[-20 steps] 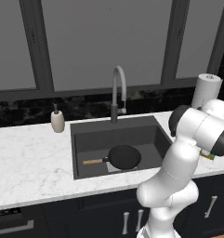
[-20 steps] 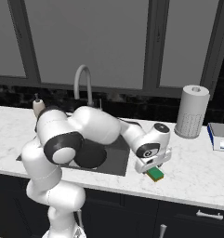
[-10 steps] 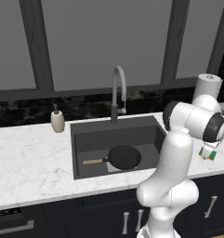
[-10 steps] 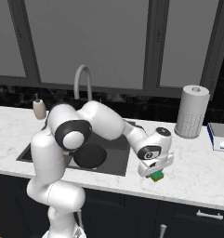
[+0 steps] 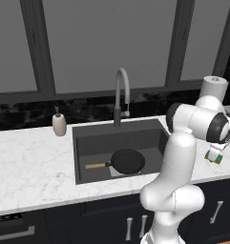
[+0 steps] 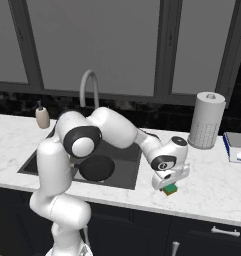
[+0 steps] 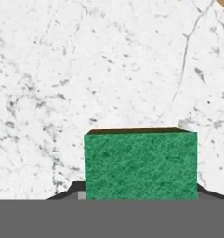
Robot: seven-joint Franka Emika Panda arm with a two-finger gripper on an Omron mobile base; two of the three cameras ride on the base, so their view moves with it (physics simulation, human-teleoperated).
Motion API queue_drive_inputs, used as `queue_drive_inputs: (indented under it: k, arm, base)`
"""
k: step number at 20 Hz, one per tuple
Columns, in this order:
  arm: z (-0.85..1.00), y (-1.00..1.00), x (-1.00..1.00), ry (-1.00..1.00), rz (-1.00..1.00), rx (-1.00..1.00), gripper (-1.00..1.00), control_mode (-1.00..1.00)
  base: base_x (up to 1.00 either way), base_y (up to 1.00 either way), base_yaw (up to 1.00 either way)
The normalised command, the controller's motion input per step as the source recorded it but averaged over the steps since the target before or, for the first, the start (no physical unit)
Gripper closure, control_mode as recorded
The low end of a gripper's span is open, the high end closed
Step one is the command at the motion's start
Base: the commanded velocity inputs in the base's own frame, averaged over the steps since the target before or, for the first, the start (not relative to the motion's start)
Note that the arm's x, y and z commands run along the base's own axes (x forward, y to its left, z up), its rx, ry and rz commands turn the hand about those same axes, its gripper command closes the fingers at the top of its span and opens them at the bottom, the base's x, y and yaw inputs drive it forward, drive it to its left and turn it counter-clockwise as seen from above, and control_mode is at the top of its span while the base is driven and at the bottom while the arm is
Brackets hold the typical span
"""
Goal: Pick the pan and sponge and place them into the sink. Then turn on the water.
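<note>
The pan [image 5: 127,160] lies in the sink [image 5: 88,143], handle pointing left; from the right base view the arm's elbow hides most of the handle, leaving the round body in view. The sponge [image 6: 169,188] sits on the counter [image 6: 212,185] right of the sink, near the front edge, directly under the gripper [image 6: 168,184]. From the left base view only a green and pale corner of it [image 5: 217,157] peeks out below the hand. In the hand view the green top [image 7: 140,163] fills the space where the fingertips would rise, so the fingers are cut off at the bottom. Whether the jaws already press the sponge's sides cannot be told; they stand roughly sponge-wide. The faucet [image 5: 121,95] arches over the sink's back edge, with a soap dispenser [image 5: 59,124] to its left.
</note>
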Motion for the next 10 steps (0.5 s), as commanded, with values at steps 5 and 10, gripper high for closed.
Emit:
queue_drive_inputs:
  k: [5, 10]
  arm:
    - [-0.36, 0.00, -0.39, 0.00, 0.00, 0.00, 1.00, -1.00]
    - [0.07, 0.26, -0.15, -0.05, 0.00, 0.00, 1.00, -1.00]
  base:
    - [0.00, 0.00, 0.00]
    - [0.00, 0.00, 0.00]
